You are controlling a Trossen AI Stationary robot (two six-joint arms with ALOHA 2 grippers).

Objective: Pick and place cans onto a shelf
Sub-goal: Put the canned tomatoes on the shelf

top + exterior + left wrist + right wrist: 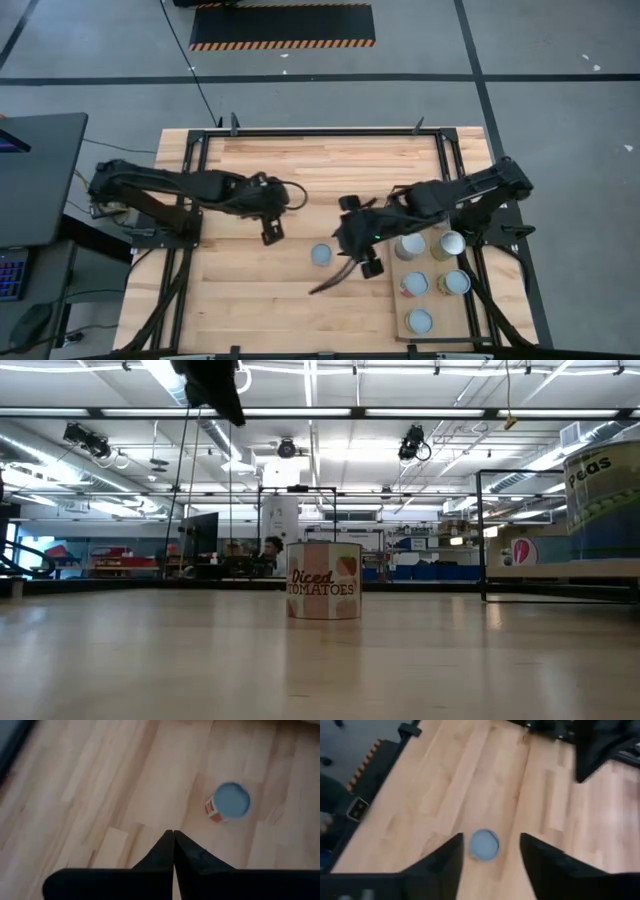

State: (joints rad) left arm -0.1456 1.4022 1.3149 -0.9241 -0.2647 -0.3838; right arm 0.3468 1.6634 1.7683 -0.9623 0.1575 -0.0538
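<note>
One can (321, 254) with a silver top stands upright on its bottom on the wooden tabletop; the low view shows its "Diced Tomatoes" label (323, 582). My right gripper (352, 262) hangs open just right of it, high above the table. In the right wrist view the can (484, 844) shows between the gripper's (491, 838) two spread fingers, far below them and untouched. My left gripper (272, 232) is shut and hangs in the air left of the can (230, 802). The shelf (437, 300) at the right holds several cans (410, 245).
A black metal frame (200, 150) runs around the tabletop. A post of it (484, 535) stands right of the can in the low view, where a "Peas" can (605, 500) also looms close. Bare planks lie left of and behind the single can.
</note>
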